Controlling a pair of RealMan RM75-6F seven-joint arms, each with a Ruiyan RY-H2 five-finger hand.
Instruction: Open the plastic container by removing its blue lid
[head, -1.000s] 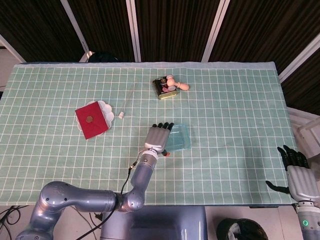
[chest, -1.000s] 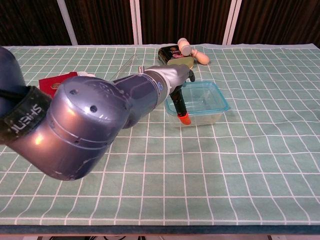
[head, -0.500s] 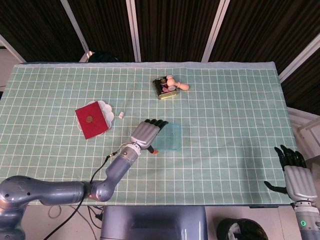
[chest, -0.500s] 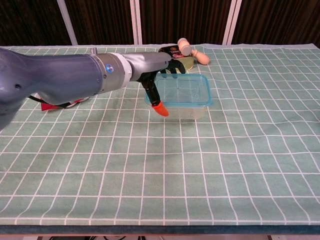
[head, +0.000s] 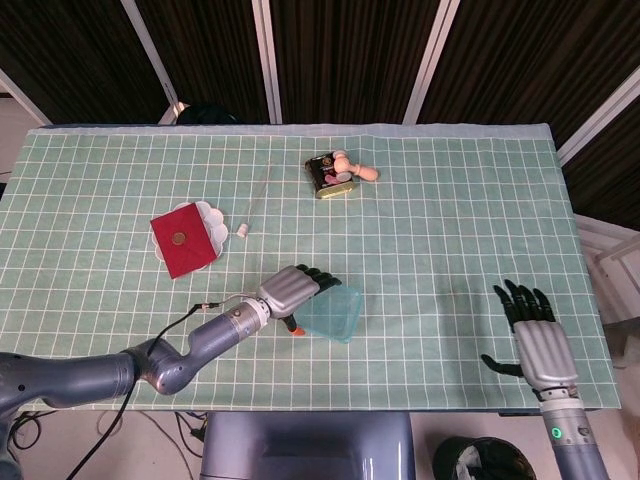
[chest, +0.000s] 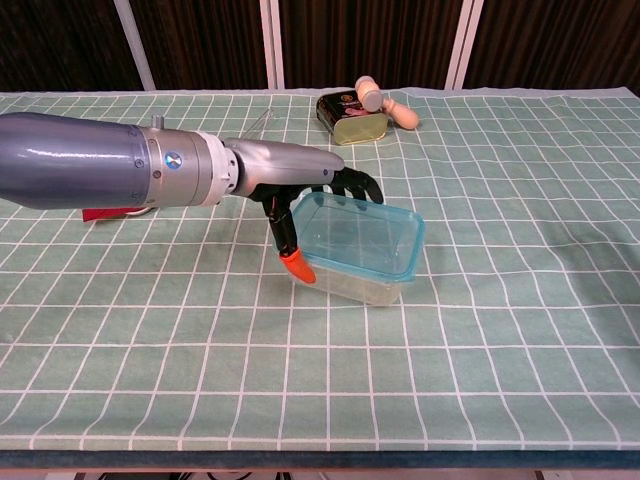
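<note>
Left hand (head: 292, 290) on container (head: 332, 314) (gripping, perhaps)

Clear, glossy plastic container (chest: 357, 262) under a translucent blue plastic lid (chest: 355, 237). Smooth, satin grey metal-looking left arm (chest: 100, 176); dark matt fingers (chest: 352, 184) on left hand (chest: 305, 190), one tipped in orange rubbery material. Matt woven cloth (head: 450, 200), green with white grid. Shiny metal tin (head: 330, 174); pale smooth wooden piece (head: 355, 169) beside it.

The left robot hand (chest: 300, 195) rests on the container (chest: 357, 247); tin (chest: 351, 116) behind; right robot hand (head: 538, 338) far right.
</note>
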